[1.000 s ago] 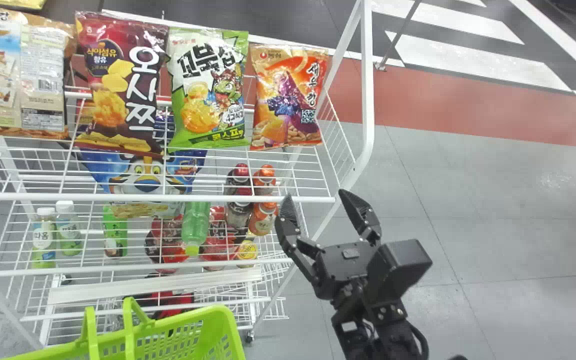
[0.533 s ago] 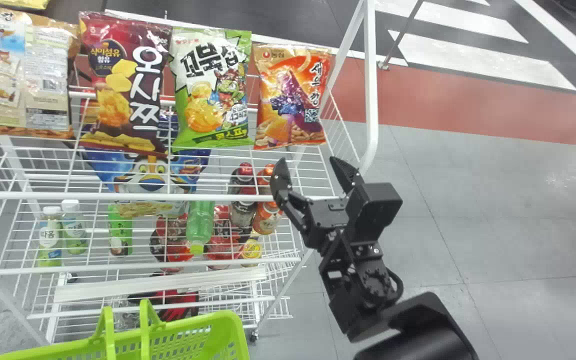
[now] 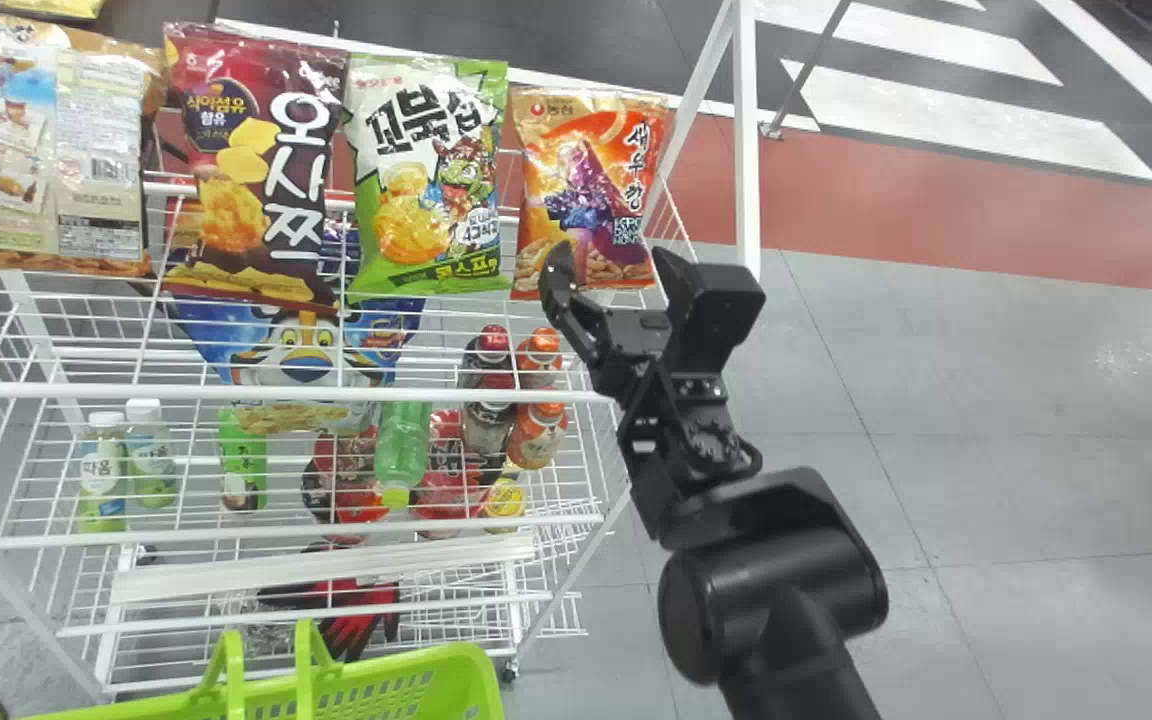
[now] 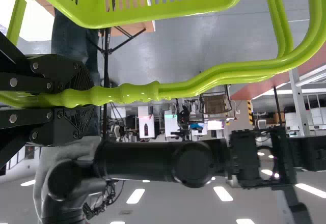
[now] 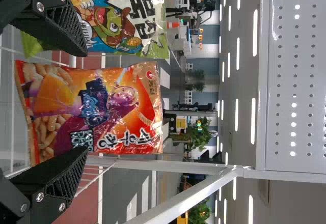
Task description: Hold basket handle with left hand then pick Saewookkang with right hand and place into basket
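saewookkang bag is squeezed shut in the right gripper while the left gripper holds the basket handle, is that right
Not quite: the right gripper is open, one finger toward each side of the Saewookkang bag, not squeezing it, as the right wrist view shows. The left gripper does hold the basket handle.

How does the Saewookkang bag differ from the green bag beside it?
The Saewookkang bag is mostly orange, the green bag green and white. The Saewookkang bag looks shorter than the green bag. The Saewookkang bag is at the row's end, the green bag further in. Both show printed fronts.
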